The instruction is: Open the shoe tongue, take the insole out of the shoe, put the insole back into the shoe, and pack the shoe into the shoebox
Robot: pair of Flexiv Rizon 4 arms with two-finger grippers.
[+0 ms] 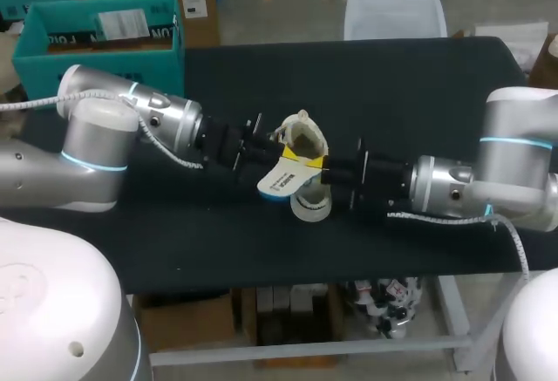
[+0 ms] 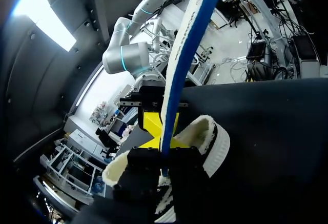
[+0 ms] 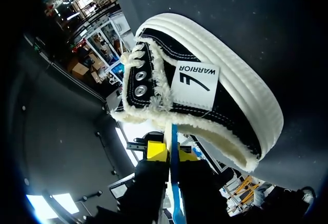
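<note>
insole (image 3: 174, 188), blue-rimmed and seen edge-on, runs straight out between the yellow tips of the right pincer (image 3: 172, 153), which is closed narrow on it from both sides. seen from above, its long axis lies from about 2 o'clock, at that grip, down to 8 o'clock, where the free blue end points. the shoe (image 3: 205, 85), black canvas with a white sole and fleecy lining, sits just beside the insole at its 12 o'clock, mouth showing from above, its own length roughly 12 to 6. the left pincer (image 1: 283, 150) is close against the shoe's collar from 9 o'clock; whether it grips anything i cannot tell. the teal shoebox (image 1: 105, 63) stands well apart at 10 o'clock, at the far corner of the worktop (image 1: 410, 93). i judge the right arm the nearer; feeding the insole back would need its free end swung round to the mouth.
</note>
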